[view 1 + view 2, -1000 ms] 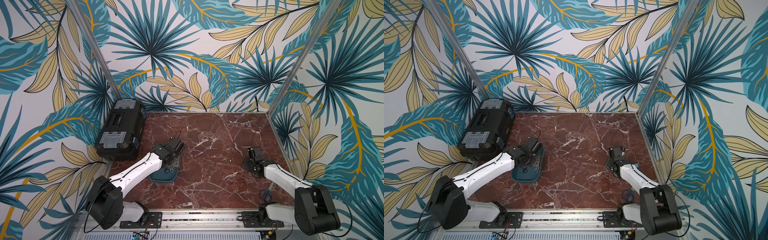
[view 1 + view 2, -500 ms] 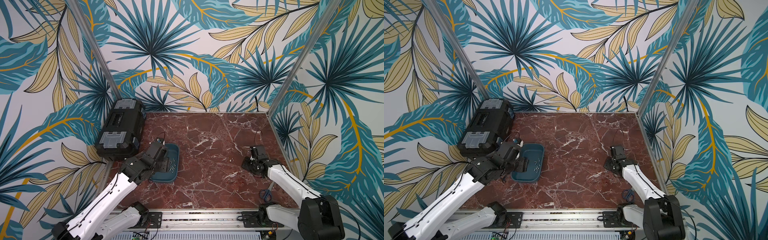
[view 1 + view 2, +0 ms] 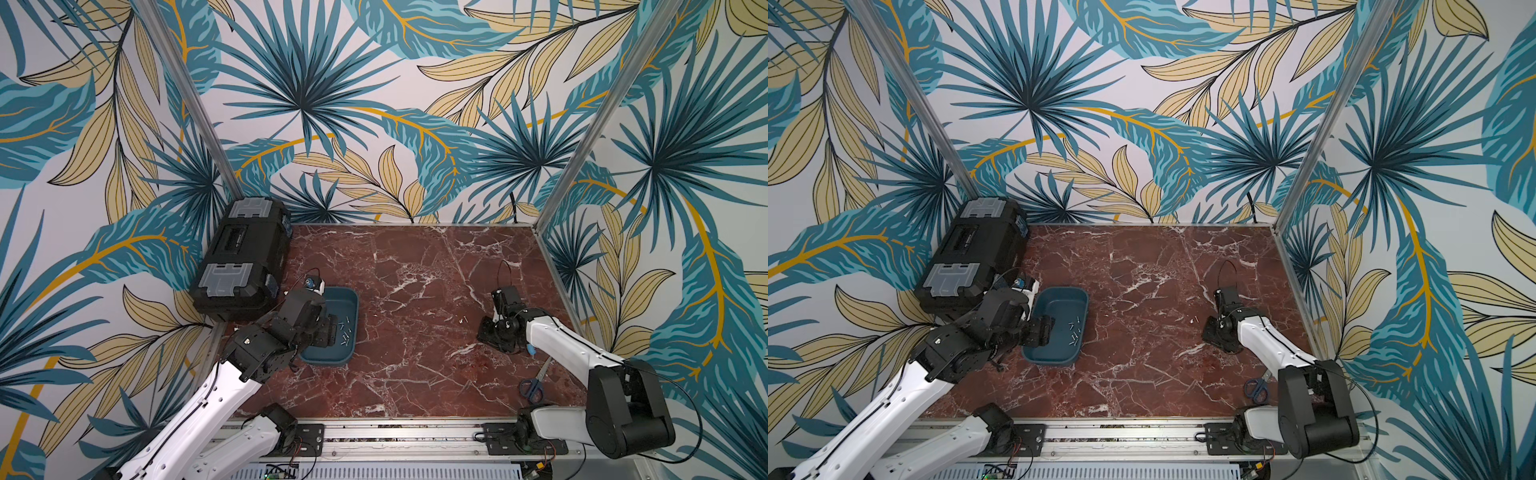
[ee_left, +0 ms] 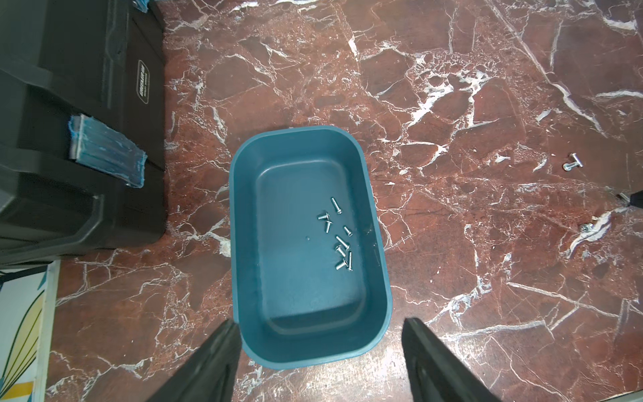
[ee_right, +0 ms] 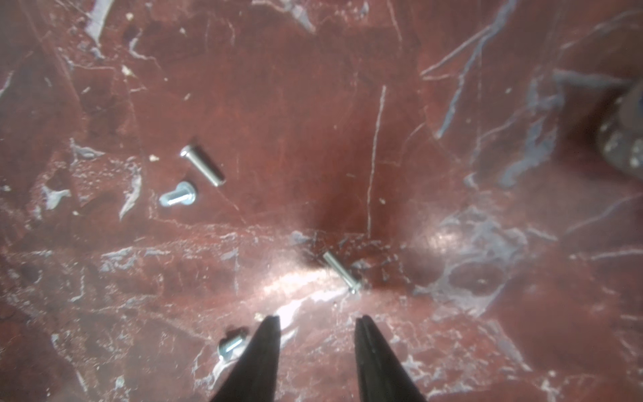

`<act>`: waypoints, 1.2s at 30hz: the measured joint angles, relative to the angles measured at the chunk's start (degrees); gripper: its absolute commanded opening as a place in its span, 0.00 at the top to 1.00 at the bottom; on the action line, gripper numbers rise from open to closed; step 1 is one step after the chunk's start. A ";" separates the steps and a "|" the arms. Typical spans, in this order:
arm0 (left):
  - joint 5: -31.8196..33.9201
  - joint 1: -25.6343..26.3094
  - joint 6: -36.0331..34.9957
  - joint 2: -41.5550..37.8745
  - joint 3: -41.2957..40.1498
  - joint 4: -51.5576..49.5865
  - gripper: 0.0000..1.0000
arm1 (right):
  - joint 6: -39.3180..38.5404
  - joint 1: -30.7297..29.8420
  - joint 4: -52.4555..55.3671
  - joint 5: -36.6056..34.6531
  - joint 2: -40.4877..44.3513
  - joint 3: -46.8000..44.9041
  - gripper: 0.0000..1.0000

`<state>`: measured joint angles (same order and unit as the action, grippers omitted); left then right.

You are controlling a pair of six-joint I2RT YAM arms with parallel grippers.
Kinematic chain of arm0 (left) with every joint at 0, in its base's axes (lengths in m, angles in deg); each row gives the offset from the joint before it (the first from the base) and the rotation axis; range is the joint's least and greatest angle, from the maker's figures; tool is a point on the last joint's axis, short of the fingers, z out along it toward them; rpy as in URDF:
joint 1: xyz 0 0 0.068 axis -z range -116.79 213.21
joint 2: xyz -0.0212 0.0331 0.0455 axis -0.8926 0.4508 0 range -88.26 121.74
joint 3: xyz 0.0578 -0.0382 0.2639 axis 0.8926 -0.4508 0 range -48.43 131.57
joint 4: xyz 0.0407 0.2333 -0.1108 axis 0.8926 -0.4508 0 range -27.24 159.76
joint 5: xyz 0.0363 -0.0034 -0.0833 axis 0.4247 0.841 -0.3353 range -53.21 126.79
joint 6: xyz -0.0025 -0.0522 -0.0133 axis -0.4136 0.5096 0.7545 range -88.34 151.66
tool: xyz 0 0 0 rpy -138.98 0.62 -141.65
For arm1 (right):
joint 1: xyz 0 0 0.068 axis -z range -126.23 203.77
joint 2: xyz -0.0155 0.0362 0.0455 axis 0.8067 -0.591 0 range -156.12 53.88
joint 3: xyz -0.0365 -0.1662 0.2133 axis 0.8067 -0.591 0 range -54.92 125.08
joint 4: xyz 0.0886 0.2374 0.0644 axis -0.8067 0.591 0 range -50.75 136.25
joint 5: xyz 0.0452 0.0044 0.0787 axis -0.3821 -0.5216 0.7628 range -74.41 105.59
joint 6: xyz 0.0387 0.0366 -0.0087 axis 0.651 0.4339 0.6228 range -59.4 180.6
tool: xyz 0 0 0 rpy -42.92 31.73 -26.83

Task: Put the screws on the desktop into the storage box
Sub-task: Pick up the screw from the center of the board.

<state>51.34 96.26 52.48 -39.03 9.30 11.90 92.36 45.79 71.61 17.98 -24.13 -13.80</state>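
Silvery screws lie inside the teal storage box, beneath the released, empty left claw. The right claw, parted and empty, hovers beside a loose screw on the desk; it should straddle the shank squarely before clenching.

We see the teal storage box sitting upright and open-topped on the reddish, white-veined marble desktop. Eight or so small silver screws lie scattered near one long side of its floor. Four more screws lie loose on the desktop, well apart from the box.
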 measured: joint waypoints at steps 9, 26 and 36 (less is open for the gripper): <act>0.00 0.00 0.00 0.00 -0.04 0.02 0.22 | -2.71 0.00 2.16 -4.61 -7.61 5.95 0.60; 0.04 -0.02 0.00 -0.11 -0.24 0.00 0.22 | -4.46 0.00 2.43 -1.66 -12.20 7.56 0.70; 0.52 -0.02 0.02 -0.11 -0.26 0.00 0.22 | -4.39 -0.44 2.58 -1.29 -11.39 6.64 0.74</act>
<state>51.86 96.24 52.50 -39.13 9.04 11.90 87.97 45.35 74.19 16.70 -35.52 -7.15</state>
